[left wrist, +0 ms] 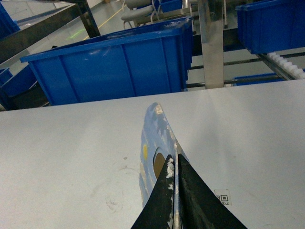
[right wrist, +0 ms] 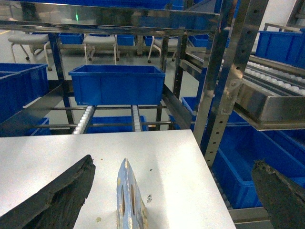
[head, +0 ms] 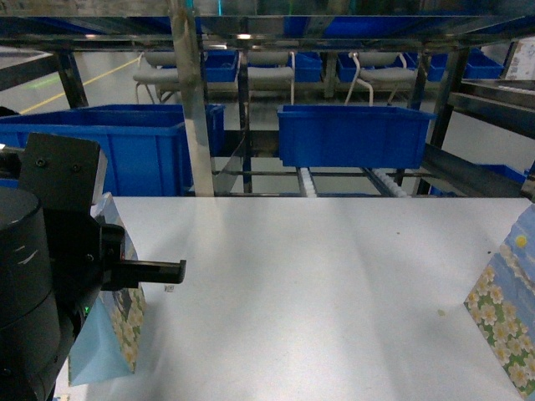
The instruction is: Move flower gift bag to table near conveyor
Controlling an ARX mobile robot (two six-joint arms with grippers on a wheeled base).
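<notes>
A flower gift bag [head: 113,330], pale blue with white daisies, stands at the left of the white table [head: 318,284]. My left gripper [head: 171,269] is at its top. In the left wrist view that gripper [left wrist: 174,164] is shut on the top edge of the bag [left wrist: 153,136]. A second flower gift bag [head: 506,322] stands at the table's right edge. In the right wrist view this bag [right wrist: 127,198] sits between the wide-apart fingers of my open right gripper [right wrist: 172,161], touching neither. The conveyor [head: 308,180] runs behind the table's far edge.
Blue bins [head: 351,134] [head: 109,154] sit on the conveyor lanes behind the table, with steel posts [head: 194,100] between them. More blue bins [right wrist: 267,167] lie below the table's right edge, beside a steel upright [right wrist: 224,90]. A small code sticker [left wrist: 222,196] is on the tabletop.
</notes>
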